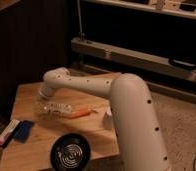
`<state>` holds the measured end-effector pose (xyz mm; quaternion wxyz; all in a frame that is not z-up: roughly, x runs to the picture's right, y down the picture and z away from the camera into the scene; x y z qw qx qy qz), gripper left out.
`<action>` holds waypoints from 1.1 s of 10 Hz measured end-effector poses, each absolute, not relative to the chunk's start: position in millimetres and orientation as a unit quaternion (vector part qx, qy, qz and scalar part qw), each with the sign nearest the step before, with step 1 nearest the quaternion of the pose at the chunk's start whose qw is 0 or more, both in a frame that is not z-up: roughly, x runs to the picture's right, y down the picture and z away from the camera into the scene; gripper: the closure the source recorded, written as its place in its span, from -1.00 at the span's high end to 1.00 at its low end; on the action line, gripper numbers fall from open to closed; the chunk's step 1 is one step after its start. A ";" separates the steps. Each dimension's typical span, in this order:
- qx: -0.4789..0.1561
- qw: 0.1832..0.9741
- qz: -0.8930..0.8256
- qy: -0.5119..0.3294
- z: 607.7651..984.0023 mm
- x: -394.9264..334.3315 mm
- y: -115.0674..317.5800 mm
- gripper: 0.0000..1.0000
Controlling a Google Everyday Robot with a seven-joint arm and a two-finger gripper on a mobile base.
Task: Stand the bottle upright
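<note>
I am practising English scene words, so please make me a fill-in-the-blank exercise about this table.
1. The bottle is not upright; it lies on its ____.
2. The gripper is near the bottle's end farthest from the ____ carrot.
3. The round object at the table's near edge is ____.
Missing words: side; orange; black.
</note>
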<state>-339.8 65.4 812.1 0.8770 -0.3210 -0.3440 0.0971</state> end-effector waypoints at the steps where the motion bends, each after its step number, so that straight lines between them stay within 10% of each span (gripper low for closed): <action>1: -0.317 0.869 0.106 -0.366 808.2 -337.8 59.6 -1.00; 11: -0.276 0.803 0.132 -0.512 777.5 -327.3 22.0 -1.00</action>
